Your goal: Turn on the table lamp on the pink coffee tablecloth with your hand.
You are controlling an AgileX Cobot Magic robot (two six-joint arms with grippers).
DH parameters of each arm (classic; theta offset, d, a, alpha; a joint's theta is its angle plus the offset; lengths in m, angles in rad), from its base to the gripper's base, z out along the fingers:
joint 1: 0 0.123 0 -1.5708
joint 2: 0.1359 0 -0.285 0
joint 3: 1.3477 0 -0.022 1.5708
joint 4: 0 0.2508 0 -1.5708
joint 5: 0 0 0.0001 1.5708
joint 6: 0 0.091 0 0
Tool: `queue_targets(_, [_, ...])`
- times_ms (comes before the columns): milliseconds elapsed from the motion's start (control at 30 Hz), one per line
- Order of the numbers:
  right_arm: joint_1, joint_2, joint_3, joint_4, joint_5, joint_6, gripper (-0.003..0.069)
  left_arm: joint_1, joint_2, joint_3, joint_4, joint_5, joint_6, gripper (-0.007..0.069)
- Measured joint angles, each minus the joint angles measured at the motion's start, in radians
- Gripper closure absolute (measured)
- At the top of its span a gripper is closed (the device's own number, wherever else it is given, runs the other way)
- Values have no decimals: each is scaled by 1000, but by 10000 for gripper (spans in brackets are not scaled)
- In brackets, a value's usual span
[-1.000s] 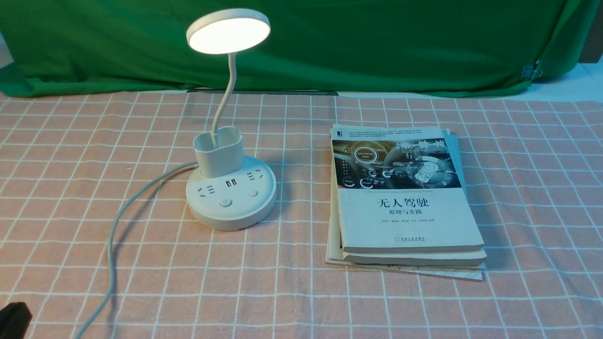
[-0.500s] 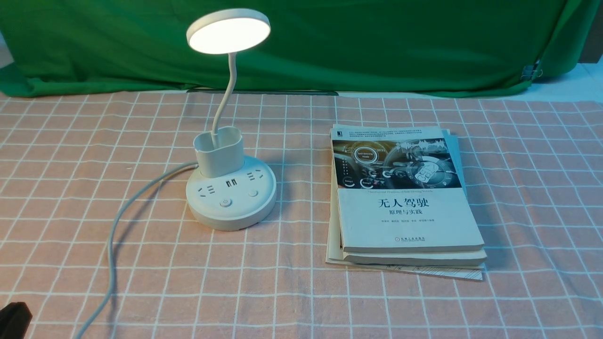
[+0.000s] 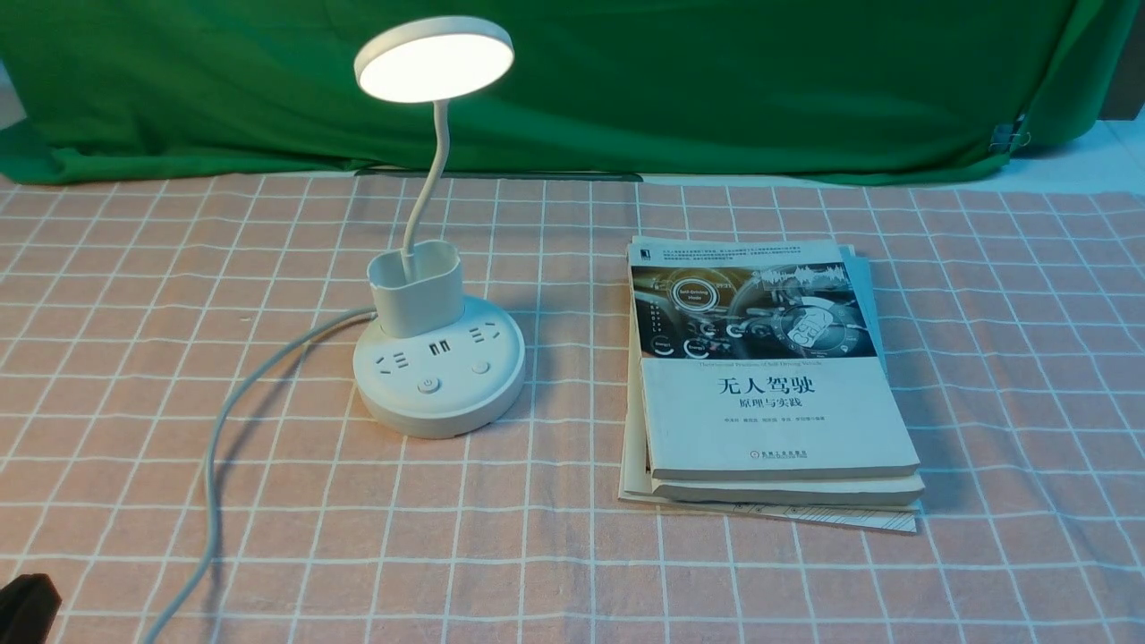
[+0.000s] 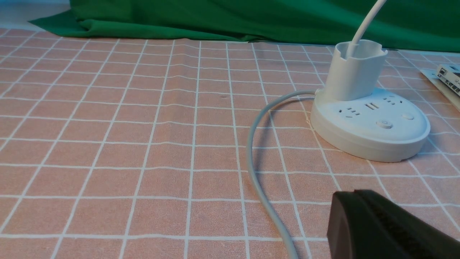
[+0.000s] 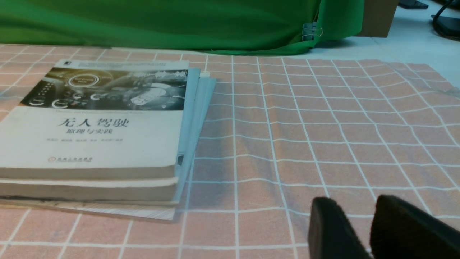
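Note:
The white table lamp [image 3: 438,376] stands on the pink coffee tablecloth [image 3: 134,313], left of centre. Its round disc head [image 3: 434,58] glows. Its base also shows in the left wrist view [image 4: 370,126], with the buttons facing me. My left gripper [image 3: 22,604] is a black tip at the near left corner, well short of the lamp. In the left wrist view the left gripper [image 4: 354,194] has its jaws together and empty. My right gripper [image 5: 354,205] is out of the front view. Its jaws stand slightly apart and empty over bare cloth.
A stack of books [image 3: 769,420] lies right of the lamp and also shows in the right wrist view [image 5: 97,136]. The lamp's white cord [image 3: 215,447] runs from the base to the near left edge. A green backdrop cloth [image 3: 716,80] hangs behind the table.

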Motion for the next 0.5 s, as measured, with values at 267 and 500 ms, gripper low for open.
queue_targets(267, [0, 0, 0, 0, 0, 0, 418, 0, 0, 0, 0, 0, 0, 624])
queue_targets(500, [0, 0, 0, 0, 0, 0, 418, 0, 0, 0, 0, -12, 0, 624])
